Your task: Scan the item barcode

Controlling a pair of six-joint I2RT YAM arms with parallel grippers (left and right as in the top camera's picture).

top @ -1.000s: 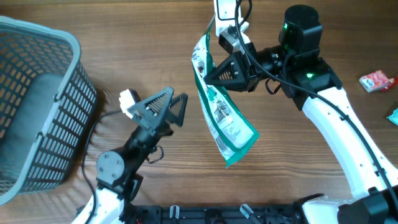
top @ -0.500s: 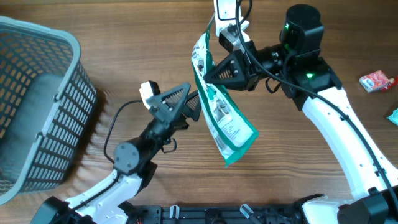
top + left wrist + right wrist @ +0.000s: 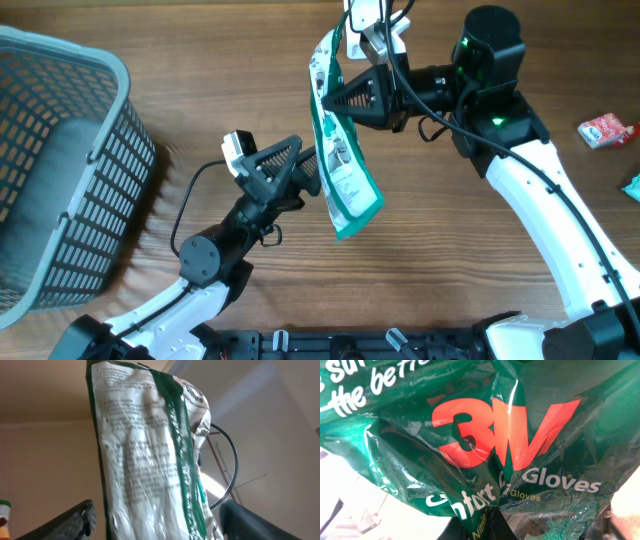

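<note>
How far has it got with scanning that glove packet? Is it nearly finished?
Done: the packet is off the table, hanging from the shut right gripper. In hand: the left gripper sits at its lower half, jaws open on either side, printed back facing it. Left: the scan itself; I can't make out a barcode or a scanner in any view.

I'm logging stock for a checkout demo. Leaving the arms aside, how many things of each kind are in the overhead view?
Grey plastic mesh basket: 1
Green-and-white plastic glove packet: 1
Small red-and-white packet: 1
Teal item, cut off at the picture's edge, kind unclear: 1
White item, cut off at the top edge, kind unclear: 1
Total: at least 5
</note>
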